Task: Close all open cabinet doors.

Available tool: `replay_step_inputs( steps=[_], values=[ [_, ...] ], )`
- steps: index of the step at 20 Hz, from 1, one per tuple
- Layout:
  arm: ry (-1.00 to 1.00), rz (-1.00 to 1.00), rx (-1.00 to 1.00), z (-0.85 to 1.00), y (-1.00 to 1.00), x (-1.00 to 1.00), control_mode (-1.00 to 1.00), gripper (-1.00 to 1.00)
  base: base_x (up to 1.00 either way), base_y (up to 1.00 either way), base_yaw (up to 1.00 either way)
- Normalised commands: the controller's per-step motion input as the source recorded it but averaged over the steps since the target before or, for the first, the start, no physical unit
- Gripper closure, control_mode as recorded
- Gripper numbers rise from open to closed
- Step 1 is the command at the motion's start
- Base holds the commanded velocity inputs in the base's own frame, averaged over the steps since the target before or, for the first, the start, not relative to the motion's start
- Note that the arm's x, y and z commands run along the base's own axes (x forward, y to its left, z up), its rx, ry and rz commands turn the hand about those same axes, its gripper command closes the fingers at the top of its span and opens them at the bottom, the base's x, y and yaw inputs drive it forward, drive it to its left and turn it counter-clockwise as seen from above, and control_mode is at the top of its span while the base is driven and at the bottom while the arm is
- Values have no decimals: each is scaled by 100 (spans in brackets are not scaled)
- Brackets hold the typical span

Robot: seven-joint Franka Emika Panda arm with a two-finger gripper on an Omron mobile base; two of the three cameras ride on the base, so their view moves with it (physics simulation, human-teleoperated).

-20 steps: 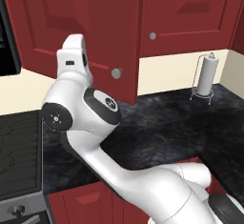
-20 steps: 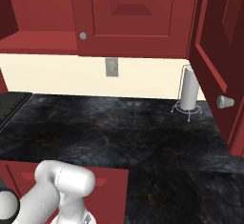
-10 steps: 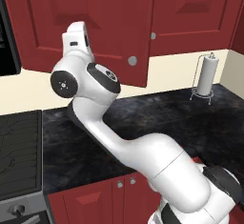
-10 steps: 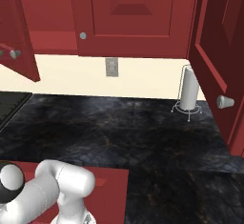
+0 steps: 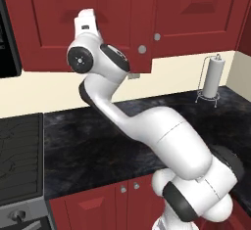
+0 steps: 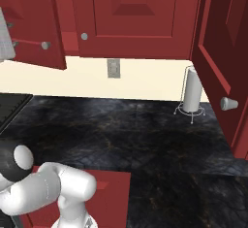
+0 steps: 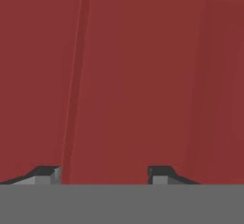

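Counter: a dark marbled top running under the wall cabinets, with red base-cabinet fronts below its near edge.
Arm: it rises from the lower right of the left base view and reaches up and left to the wall cabinets, the hand pressed close to a door face.
Cabinet doors: the left door hangs out from the cabinet front, its lower edge jutting over the pale wall; in the right base view it swings out at an angle, knob near its lower corner. The middle door lies flat and closed. The right door is closed, on the right side wall, seen at a slant, knob pointing out.
Paper towel holder: upright on the counter by the back wall, just beside the right door.
Gripper: fingers apart, nothing between them, with red door panel straight ahead.
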Motion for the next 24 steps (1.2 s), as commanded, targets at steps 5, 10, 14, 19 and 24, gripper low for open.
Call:
replay_step_inputs(
  steps=[5, 10, 14, 19, 24],
  values=[
    [7, 5, 0, 0, -18, 99, -100, -100, 0, 0, 0],
    [10, 1, 0, -2, -2, 100, -100, -100, 0, 0, 0],
    [10, 0, 0, -9, 0, 100, -100, -100, 0, 0, 0],
    [7, 0, 0, -15, 0, 89, -100, -100, 0, 0, 0],
    [0, 0, -6, -30, 0, 15, -100, -100, 0, 0, 0]
  ],
)
